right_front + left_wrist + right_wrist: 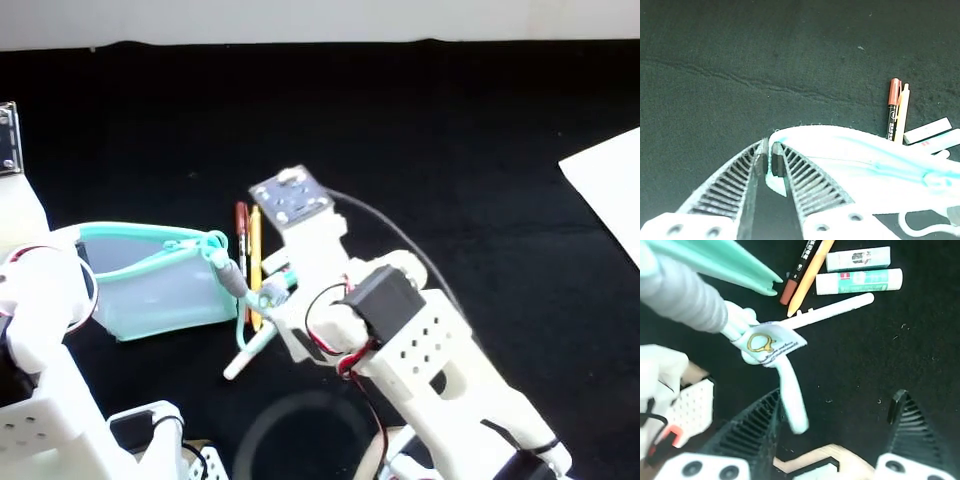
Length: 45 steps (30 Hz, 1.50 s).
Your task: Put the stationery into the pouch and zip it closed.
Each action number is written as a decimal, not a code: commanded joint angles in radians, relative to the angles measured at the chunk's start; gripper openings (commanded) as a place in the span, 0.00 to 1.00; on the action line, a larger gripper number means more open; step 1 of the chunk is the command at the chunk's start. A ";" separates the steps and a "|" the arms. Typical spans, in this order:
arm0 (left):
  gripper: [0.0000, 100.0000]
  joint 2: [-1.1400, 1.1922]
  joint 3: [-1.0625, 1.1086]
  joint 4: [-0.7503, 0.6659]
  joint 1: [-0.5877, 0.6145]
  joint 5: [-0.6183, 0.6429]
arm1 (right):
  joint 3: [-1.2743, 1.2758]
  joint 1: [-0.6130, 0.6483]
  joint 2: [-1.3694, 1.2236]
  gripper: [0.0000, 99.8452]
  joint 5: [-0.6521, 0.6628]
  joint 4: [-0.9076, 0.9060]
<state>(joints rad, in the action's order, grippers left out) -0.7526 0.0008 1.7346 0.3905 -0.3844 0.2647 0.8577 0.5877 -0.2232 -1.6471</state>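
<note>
OK, status. My left claw [769, 150] is pressed together on the end edge of the soft translucent pouch with mint-green zip trim [840, 150], with the fabric pinched between both fingertips. From that grip the pouch runs away toward my right claw [839, 402], and its mouth gapes open along the zip.

My right claw is spread wide. Close by one of its fingers [757, 432] hangs the pouch's white strap with a small printed cloth tag [771, 346], joined to a grey cylindrical zip pull [680, 295]. I can't tell if the strap touches that finger.

The stationery lies on the black cloth table [450, 120] beyond the right claw's tips, all outside the pouch:
- A slim white pen [835, 310] is nearest.
- Past it, a white glue stick with a teal label [860, 281] and a small white rectangular eraser [857, 258] lie side by side.
- Next to those, a black marker with a brown-red cap [803, 262] lies against an orange pen [812, 275]. The two are parallel, just beside the pouch's zip-pull end.

A white sheet of paper [610, 190] sits well apart, out past the right arm.
</note>
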 commanded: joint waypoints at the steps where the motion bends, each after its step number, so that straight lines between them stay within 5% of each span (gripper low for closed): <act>1: 0.01 0.005 0.012 -0.003 0.005 -0.006 | -0.050 -0.004 0.013 0.31 -0.077 0.018; 6: 0.01 0.005 0.012 -0.002 0.005 -0.006 | -0.042 0.067 0.001 0.31 -0.086 0.018; 11: 0.01 0.005 0.012 0.003 0.005 -0.006 | -0.051 0.070 0.015 0.31 0.296 -0.054; 15: 0.01 0.005 0.012 0.003 0.005 -0.006 | -0.065 0.019 0.036 0.31 0.443 -0.051; 30: 0.01 -0.001 0.143 0.018 0.007 -0.005 | 0.153 -0.107 0.286 0.31 0.338 0.088; 36: 0.12 -0.001 0.163 0.020 0.007 -0.031 | 0.180 -0.117 0.298 0.31 0.338 0.099; 45: 0.01 0.005 0.160 0.018 0.007 -0.035 | 0.179 -0.119 0.295 0.31 0.338 0.099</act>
<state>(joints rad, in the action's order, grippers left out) -0.7465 0.1665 1.7469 0.3890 -0.4089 0.4488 0.7518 0.8715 0.1204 -1.5643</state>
